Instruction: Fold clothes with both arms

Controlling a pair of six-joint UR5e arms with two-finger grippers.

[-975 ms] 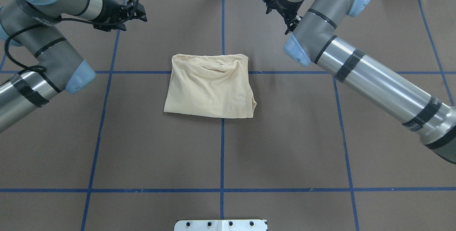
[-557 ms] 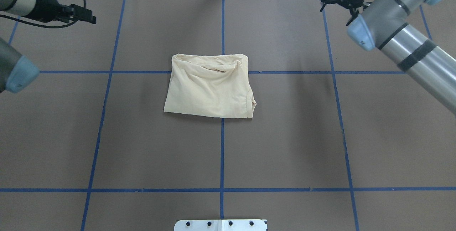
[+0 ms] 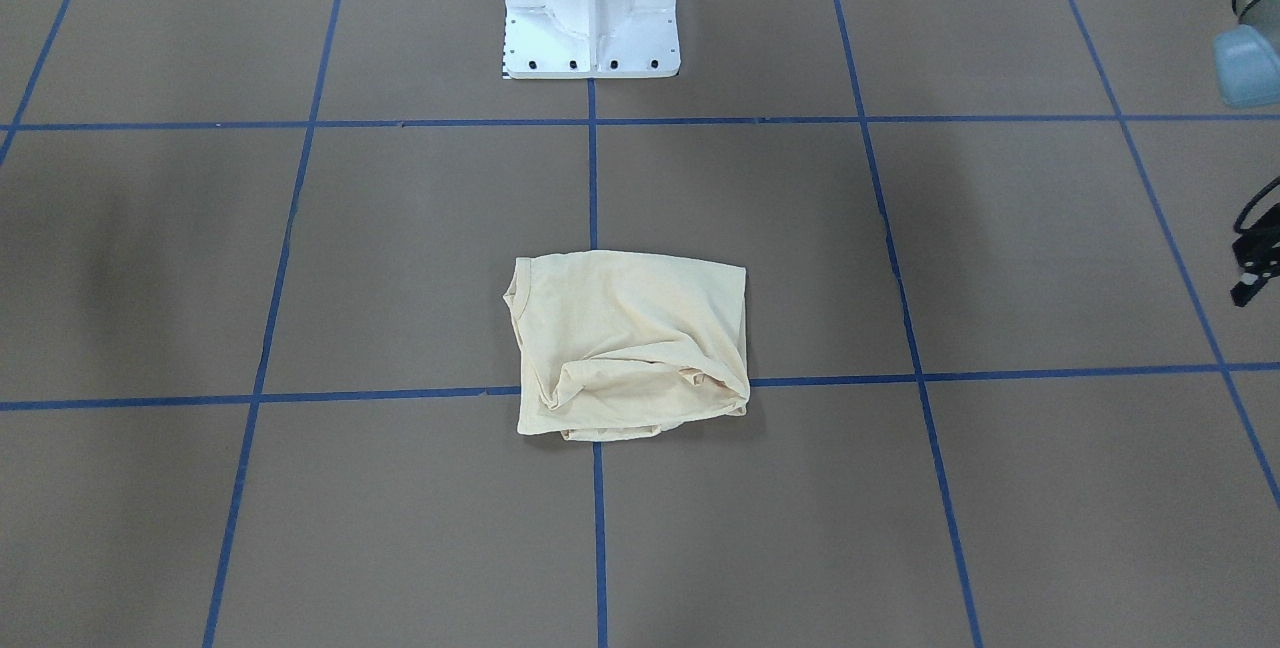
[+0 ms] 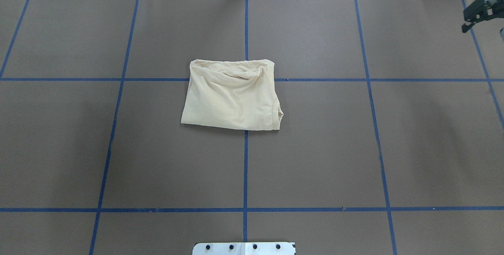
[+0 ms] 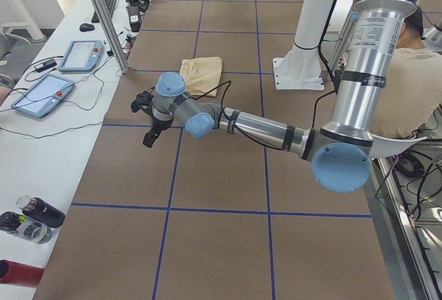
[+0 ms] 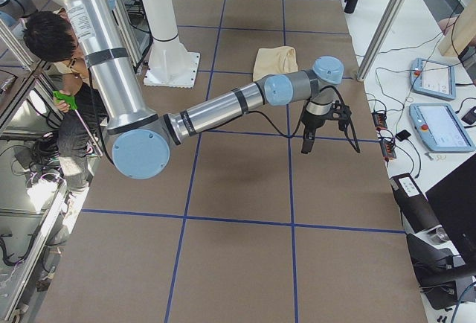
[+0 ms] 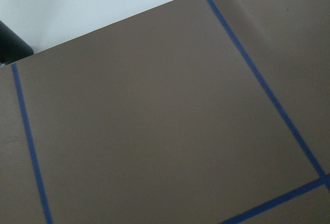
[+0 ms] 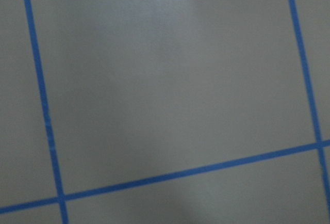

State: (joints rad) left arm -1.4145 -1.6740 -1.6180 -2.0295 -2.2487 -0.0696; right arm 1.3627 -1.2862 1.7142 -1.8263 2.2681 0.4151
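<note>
The clothes [image 4: 232, 95] are a pale cream-yellow shirt lying folded into a rumpled rectangle at the table's middle, also seen in the front-facing view [image 3: 628, 343]. No print shows. Nothing touches it. My right gripper [image 4: 476, 13] hangs far off at the overhead view's right edge, only partly in frame. In the right side view its fingers [image 6: 305, 138] stand apart, open and empty. My left gripper [image 5: 143, 122] hovers over the table's left end, open and empty; a black part of it [image 3: 1255, 263] shows at the front-facing view's right edge. Both wrist views show mostly bare brown table.
The white pedestal base [image 3: 590, 18] stands at the robot's side of the table. Blue tape lines [image 4: 245, 168] grid the brown surface. Tablets [image 5: 41, 92], bottles [image 5: 31, 217] and a metal post [image 5: 103, 20] sit beyond the far edge. A seated person [image 5: 411, 72] is beside the robot.
Both arms have swung outward, away from the shirt. The left arm has left the overhead view; the right gripper is now at its right edge. The shirt has not moved.
</note>
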